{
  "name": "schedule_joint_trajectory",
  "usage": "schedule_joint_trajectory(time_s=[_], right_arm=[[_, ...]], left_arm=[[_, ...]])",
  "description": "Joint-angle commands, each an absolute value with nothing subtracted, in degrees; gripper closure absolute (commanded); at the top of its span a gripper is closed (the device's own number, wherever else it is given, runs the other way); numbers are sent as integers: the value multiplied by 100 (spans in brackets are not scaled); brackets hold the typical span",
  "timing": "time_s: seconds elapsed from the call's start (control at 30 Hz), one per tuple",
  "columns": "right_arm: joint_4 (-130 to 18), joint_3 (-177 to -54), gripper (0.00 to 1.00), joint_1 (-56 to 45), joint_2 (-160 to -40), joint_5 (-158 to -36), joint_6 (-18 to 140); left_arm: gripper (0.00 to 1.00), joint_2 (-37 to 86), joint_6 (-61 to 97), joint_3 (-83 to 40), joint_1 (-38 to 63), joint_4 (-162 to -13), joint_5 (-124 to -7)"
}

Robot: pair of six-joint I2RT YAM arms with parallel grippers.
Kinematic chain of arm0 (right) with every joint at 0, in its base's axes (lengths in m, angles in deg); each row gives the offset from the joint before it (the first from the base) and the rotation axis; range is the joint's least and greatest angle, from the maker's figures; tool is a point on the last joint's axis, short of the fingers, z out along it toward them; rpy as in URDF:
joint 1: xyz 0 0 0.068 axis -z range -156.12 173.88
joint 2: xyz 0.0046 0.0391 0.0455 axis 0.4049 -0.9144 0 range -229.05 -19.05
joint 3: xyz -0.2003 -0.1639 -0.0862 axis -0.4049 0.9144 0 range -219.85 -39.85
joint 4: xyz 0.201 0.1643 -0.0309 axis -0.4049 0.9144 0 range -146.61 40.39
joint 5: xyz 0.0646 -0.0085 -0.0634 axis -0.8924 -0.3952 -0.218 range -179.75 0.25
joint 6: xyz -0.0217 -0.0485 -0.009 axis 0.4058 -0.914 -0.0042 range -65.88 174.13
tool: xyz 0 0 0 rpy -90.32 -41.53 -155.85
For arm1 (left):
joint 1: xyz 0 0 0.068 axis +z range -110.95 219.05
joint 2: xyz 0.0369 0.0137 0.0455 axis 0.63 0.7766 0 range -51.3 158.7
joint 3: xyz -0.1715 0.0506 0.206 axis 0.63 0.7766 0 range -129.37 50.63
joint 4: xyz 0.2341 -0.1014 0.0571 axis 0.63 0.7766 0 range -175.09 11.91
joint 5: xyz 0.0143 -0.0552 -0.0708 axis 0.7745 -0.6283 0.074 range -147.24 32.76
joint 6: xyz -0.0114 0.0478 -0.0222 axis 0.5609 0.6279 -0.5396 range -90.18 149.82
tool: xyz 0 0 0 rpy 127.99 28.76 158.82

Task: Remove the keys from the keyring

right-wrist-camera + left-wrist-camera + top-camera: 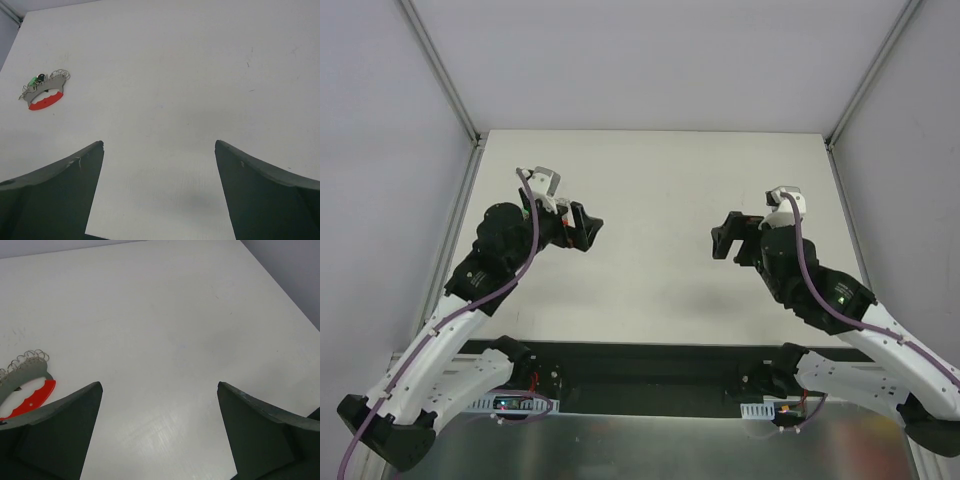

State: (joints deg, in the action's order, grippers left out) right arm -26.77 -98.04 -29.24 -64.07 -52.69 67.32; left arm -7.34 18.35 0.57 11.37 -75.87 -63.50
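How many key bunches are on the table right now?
1. The key bunch lies on the table, far left in both wrist views. The top view shows only bits of it around the left gripper, so more could be hidden there.

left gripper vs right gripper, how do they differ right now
The left gripper points rightward across the table, while the right gripper points leftward, so they face each other. The keys lie close beside the left gripper in its wrist view, but look small and far off in the right gripper's wrist view. Both are open and hold nothing.
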Motion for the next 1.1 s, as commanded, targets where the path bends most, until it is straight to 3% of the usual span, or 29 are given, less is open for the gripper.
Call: schedule_joint_trajectory(time_s=[0.0,0.2,0.43,0.6,0.83,1.07], right_arm=[[-2805,-9847,4,-2938,-6274,-5196,6687],[-2814,-9548,4,-2920,-6098,-5266,6722],[-2831,-9504,3,-2929,-6080,-6065,6503],[-2989,-9434,2,-2938,-6071,-6637,6327],[-3060,-9495,1,-2938,-6115,-6708,6090],[-3139,-9521,1,-2929,-6396,-6584,6010]], left_arm=[[2,-534,1786,88,1154,-7797,-6015],[5,124,1831,-68,1399,-7543,-4521],[12,1572,741,-886,3085,-7120,-5110],[13,2839,1100,-1817,3237,-7120,-4416],[22,5140,1119,-3101,3729,-6682,-4519],[35,5724,267,-3278,3870,-6206,-3994]])
